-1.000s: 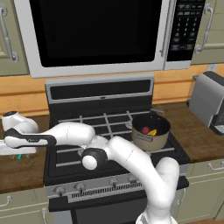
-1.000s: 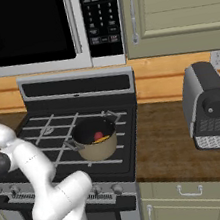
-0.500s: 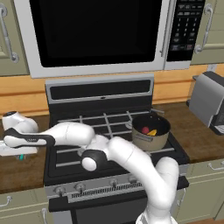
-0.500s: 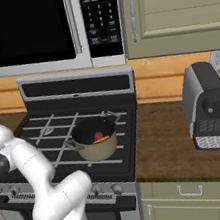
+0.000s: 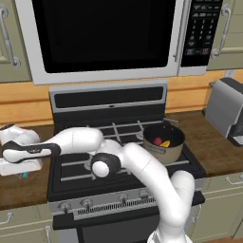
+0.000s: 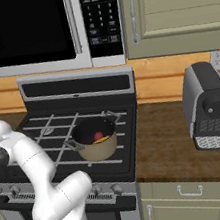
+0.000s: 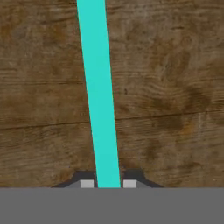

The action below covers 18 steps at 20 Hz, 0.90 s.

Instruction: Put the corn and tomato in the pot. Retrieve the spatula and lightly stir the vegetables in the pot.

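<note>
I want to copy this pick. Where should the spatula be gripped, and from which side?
Grip the spatula on its thin teal handle, coming straight down from above, since it lies flat on the wooden counter. The gripper does so here, jaws shut across the handle's narrow width.

You see the round tan metal pot (image 6: 98,143) on the black stove (image 6: 46,138), holding 1 dark red tomato (image 6: 98,135) beside 1 yellow-orange corn cob (image 6: 104,138).
</note>
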{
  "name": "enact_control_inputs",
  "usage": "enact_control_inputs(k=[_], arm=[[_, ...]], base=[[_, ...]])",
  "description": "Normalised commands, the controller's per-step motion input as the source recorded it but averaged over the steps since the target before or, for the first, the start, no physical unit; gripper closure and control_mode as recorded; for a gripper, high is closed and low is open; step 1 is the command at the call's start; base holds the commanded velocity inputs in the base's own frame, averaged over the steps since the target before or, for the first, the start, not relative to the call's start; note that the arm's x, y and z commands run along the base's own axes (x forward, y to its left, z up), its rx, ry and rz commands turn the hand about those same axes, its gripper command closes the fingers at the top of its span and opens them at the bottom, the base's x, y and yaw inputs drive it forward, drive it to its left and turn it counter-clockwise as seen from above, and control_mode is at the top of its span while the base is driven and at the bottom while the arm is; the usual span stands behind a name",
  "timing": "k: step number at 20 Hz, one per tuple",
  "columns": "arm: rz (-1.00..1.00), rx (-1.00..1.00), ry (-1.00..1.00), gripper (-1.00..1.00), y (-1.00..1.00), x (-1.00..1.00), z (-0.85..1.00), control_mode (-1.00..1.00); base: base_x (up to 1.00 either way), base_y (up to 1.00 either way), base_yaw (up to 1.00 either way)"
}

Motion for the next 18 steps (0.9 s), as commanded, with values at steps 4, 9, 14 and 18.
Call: enact_control_inputs(k=[4, 9, 14, 18], arm=[[0.0, 0.0, 0.0, 1.0, -0.36, -0.82, -0.22, -1.0], [0.0, 0.01, -0.01, 1.0, -0.22, -0.32, 0.3, -1.0], [-0.02, 0.0, -0.19, 1.0, -0.02, -0.29, 0.85, -1.0], [-0.05, 0.0, -0.09, 1.0, -0.08, -0.31, 0.46, -1.0]], base=[[0.0, 0.0, 0.0], [0.0, 0.0, 0.0], [0.0, 0.0, 0.0], [0.0, 0.0, 0.0]])
